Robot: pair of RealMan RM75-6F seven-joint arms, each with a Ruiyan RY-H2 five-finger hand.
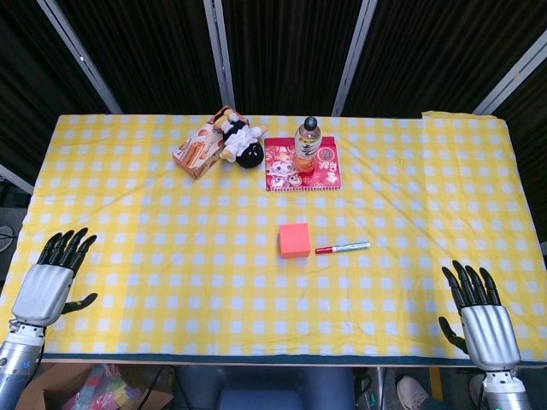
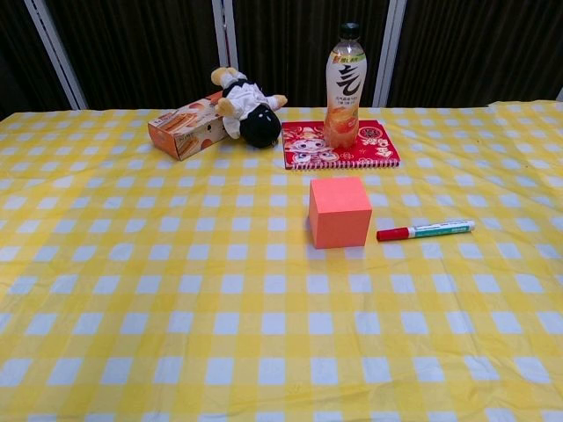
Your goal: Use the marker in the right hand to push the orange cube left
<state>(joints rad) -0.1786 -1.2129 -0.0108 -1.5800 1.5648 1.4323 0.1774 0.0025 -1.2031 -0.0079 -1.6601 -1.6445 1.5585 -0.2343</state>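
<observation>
The orange cube [image 1: 294, 240] [image 2: 339, 212] sits near the middle of the yellow checked tablecloth. Just to its right lies a marker [image 1: 342, 248] [image 2: 426, 231] with a red cap and white barrel, cap end toward the cube, a small gap between them. My right hand [image 1: 483, 312] hovers at the table's front right edge, fingers spread and empty, well away from the marker. At the front left edge my left hand [image 1: 49, 282] is open too, holding nothing. Neither hand shows in the chest view.
At the back stand a drink bottle [image 1: 308, 144] [image 2: 345, 86] on a red notebook [image 1: 302, 164] [image 2: 341, 145], a plush toy [image 1: 242, 142] [image 2: 248, 112] and an orange box [image 1: 199, 147] [image 2: 181, 129] to its left.
</observation>
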